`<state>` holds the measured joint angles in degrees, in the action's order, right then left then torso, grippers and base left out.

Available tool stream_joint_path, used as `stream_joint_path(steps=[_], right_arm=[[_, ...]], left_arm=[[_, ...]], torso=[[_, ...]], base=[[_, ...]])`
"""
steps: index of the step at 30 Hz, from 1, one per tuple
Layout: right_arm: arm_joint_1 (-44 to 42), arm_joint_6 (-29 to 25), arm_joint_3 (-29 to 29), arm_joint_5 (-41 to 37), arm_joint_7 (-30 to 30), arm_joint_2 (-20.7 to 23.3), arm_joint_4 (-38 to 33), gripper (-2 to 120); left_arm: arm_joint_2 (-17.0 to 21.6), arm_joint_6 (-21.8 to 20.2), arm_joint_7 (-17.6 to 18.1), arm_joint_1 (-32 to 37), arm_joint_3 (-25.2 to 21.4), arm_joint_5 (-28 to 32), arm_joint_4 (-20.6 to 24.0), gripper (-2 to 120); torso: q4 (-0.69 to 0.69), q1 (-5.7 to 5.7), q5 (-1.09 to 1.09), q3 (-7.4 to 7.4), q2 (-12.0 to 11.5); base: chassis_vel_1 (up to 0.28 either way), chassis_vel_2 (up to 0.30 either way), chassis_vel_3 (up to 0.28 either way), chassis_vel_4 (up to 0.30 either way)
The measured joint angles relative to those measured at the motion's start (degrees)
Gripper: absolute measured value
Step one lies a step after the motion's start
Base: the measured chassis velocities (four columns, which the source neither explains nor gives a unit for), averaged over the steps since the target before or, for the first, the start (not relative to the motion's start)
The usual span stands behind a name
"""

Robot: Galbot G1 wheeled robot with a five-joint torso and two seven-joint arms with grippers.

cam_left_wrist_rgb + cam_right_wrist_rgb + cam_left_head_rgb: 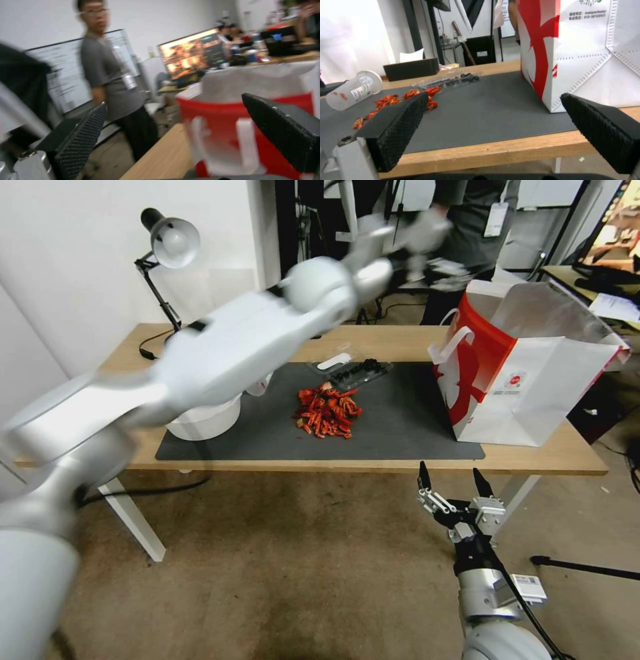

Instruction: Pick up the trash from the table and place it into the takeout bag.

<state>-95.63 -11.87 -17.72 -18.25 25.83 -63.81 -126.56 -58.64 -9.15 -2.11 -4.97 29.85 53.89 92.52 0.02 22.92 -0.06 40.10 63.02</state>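
The left tool (180,125), fingers spread and empty, is held high beside the takeout bag (527,380). The right tool (453,487), spread, is parked above the worktop (567,453) level, clear of the crayfish shells (327,412).

A matt dark grey mat (400,427) covers the pale, smooth wood-grain table (573,453). The large white paper takeout bag (540,400) shows a glossy red side panel and crinkled silvery foil lining. The right end effector (493,130) carries black fingers (398,127) with knurled rubbery faces.
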Motion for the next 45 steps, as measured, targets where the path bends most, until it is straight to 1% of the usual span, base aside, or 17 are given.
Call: stream_joint_path(steps=[2, 3, 4, 6, 8, 9, 12, 14, 17, 18, 21, 23, 26, 29, 33, 39, 45], right_arm=[[0.06, 0.19, 0.05, -0.05, 0.10, 0.34, -0.12, 100], [0.06, 0.19, 0.05, -0.05, 0.10, 0.34, -0.12, 100], [0.32, 0.45, 0.35, -0.14, 0.13, 0.57, -0.15, 100], [0.42, 0.53, 0.48, -0.16, 0.17, 0.59, -0.15, 100], [0.90, 0.76, 1.00, -0.18, 0.21, 0.69, 0.08, 100], [0.90, 0.76, 1.00, -0.18, 0.21, 0.69, 0.08, 100], [1.47, 0.87, 1.48, -0.23, 0.26, 0.96, 0.37, 100], [1.49, 0.87, 1.49, -0.24, 0.26, 0.97, 0.38, 100], [1.76, 0.91, 1.64, -0.41, 0.27, 1.17, 0.50, 100], [2.03, 0.96, 1.83, -0.58, 0.26, 1.37, 0.65, 100], [2.22, 0.99, 2.10, -0.71, 0.28, 1.54, 0.91, 100], [2.54, 1.01, 2.48, -0.75, 0.30, 1.67, 1.03, 100], [2.62, 1.01, 2.60, -0.75, 0.29, 1.71, 1.03, 100], [2.65, 1.02, 2.71, -0.77, 0.30, 1.75, 1.03, 100], [2.57, 1.02, 2.80, -0.77, 0.26, 1.89, 0.95, 100], [2.36, 1.02, 2.84, -0.78, 0.24, 1.86, 0.90, 100], [2.07, 1.02, 2.78, -0.66, 0.22, 1.82, 0.67, 100]], left_arm=[[5.05, 0.06, 4.16, 5.24, -2.49, -1.81, 5.53, 100], [5.05, 0.06, 4.16, 5.24, -2.49, -1.81, 5.53, 100], [8.90, 0.80, 6.71, 9.97, -5.13, -4.97, 9.39, 100], [10.39, 1.46, 7.66, 12.39, -6.85, -6.34, 11.00, 100], [13.76, 3.21, 12.00, 22.07, -13.46, -10.65, 16.18, 100], [13.76, 3.21, 12.00, 22.07, -13.46, -10.65, 16.18, 100], [16.78, 6.65, 16.24, 34.58, -20.85, -14.74, 21.09, 100], [16.78, 6.65, 16.24, 34.58, -20.85, -14.74, 21.09, 100], [18.03, 9.36, 17.67, 41.86, -24.42, -16.98, 22.91, 100], [18.34, 13.00, 19.35, 49.41, -29.70, -19.93, 24.15, 100], [17.69, 17.69, 23.19, 59.17, -35.46, -24.11, 25.01, 100], [15.27, 21.69, 27.40, 70.19, -40.81, -30.04, 26.14, 100], [13.85, 22.20, 28.14, 73.77, -42.95, -31.74, 26.78, 100], [10.64, 23.59, 29.62, 80.52, -46.82, -34.24, 27.94, 100], [4.01, 24.62, 33.74, 92.66, -51.30, -39.87, 27.46, 100], [-0.11, 25.88, 32.14, 101.83, -53.75, -41.21, 25.23, 100], [-0.85, 28.75, 30.75, 102.43, -53.25, -41.64, 22.43, 100]], torso=[[-0.04, 0.00, 0.01, 0.00, 0.00], [-0.04, 0.00, 0.01, 0.00, 0.00], [-0.02, -0.01, 0.01, 0.00, 0.00], [-0.02, 0.00, 0.04, 0.00, 0.00], [-0.03, -0.01, 0.04, 0.00, 0.00], [-0.03, -0.01, 0.04, 0.00, 0.00], [-0.04, -0.01, 0.08, -0.01, 0.00], [-0.03, -0.02, 0.08, -0.01, 0.01], [0.00, -0.01, 0.00, 0.00, 0.00], [-0.03, -0.02, 0.09, -0.01, 0.01], [-0.03, -0.01, 0.03, 0.00, 0.00], [-0.03, -0.01, 0.06, 0.00, 0.00], [-0.02, -0.01, -0.01, 0.00, 0.00], [-0.07, -0.01, 0.12, -0.01, 0.01], [0.00, -0.02, 0.07, 0.00, 0.01], [-0.01, -0.01, 0.08, -0.01, 0.01], [-0.03, 0.00, 0.05, 0.00, 0.00]], base=[[0.000, 0.000, 0.000, 0.000], [0.000, 0.000, 0.000, 0.000], [0.000, 0.000, 0.000, 0.000], [0.000, 0.000, 0.000, 0.000], [0.000, 0.000, 0.000, 0.000], [0.000, 0.000, 0.000, 0.000], [0.000, 0.000, 0.000, 0.000], [0.000, 0.000, 0.000, 0.000], [0.000, 0.000, 0.000, 0.000], [0.000, 0.000, 0.000, 0.000], [0.000, 0.000, 0.000, 0.000], [0.000, 0.000, 0.000, 0.000], [0.000, 0.000, 0.000, 0.000], [0.000, 0.000, 0.000, 0.000], [0.000, 0.000, 0.000, 0.000], [0.000, 0.000, 0.000, 0.000], [0.000, 0.000, 0.000, 0.000]])
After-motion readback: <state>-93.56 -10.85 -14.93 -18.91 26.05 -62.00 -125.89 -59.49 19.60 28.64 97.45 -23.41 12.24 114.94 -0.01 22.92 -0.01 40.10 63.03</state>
